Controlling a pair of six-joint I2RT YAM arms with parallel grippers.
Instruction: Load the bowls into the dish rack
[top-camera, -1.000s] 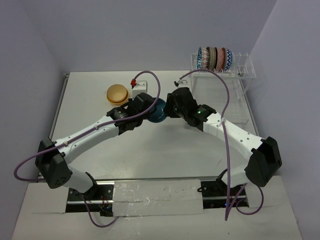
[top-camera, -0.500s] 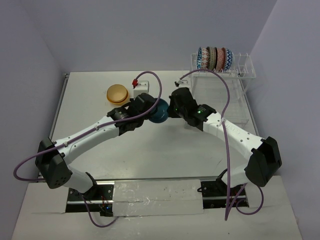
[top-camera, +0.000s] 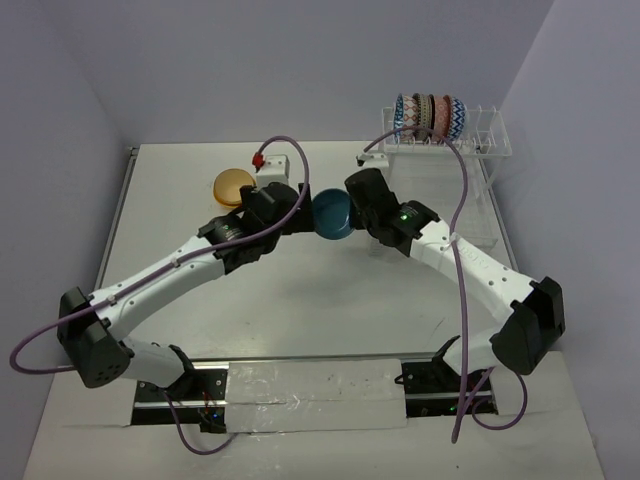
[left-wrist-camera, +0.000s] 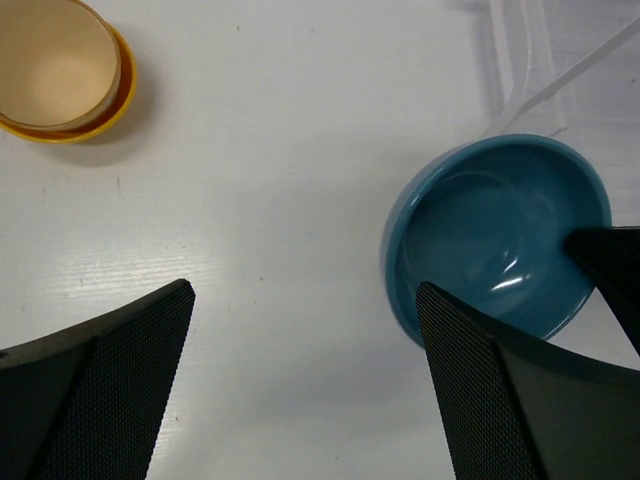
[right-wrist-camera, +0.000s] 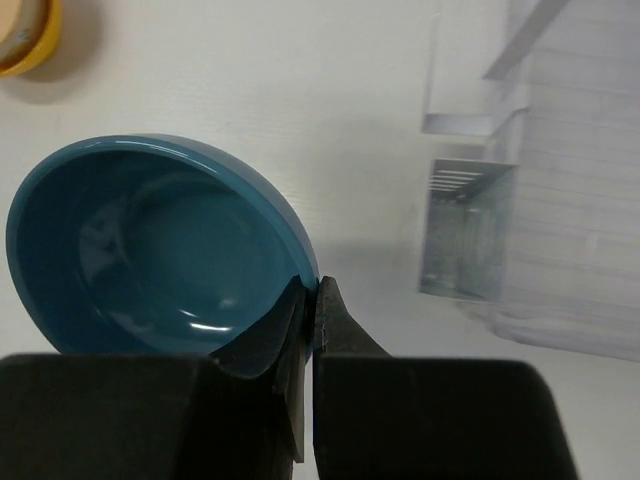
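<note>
Far left on the white table (top-camera: 180, 190), the orange-yellow bowl (top-camera: 234, 186) sits upright with a pale tan bowl nested inside, seen in the left wrist view (left-wrist-camera: 60, 70). It is clear of both arms.

Next comes the left gripper (top-camera: 283, 203). Its fingers are spread wide with nothing between them, and bare table shows in the gap in its own camera (left-wrist-camera: 302, 300). It is near the teal bowl but not touching it.

At centre is the teal bowl (top-camera: 331, 213), between the two grippers with its opening toward the overhead camera. In the left wrist view (left-wrist-camera: 497, 235) it lies off the right finger, apart from it. It is held up clear of the table.

The right gripper (top-camera: 350, 206) is pinched on that bowl's rim. In the right wrist view the fingertips (right-wrist-camera: 306, 295) are closed tight, one finger inside the wall and one outside, at the bowl's (right-wrist-camera: 150, 250) right edge.

Far right is the dish rack (top-camera: 470, 190), clear plastic, well apart from the teal bowl. Its side basket and tray wall show in the right wrist view (right-wrist-camera: 465, 235). The patterned bowls (top-camera: 430, 115) stand on edge, side by side, in the raised prong row at the rack's far end.
</note>
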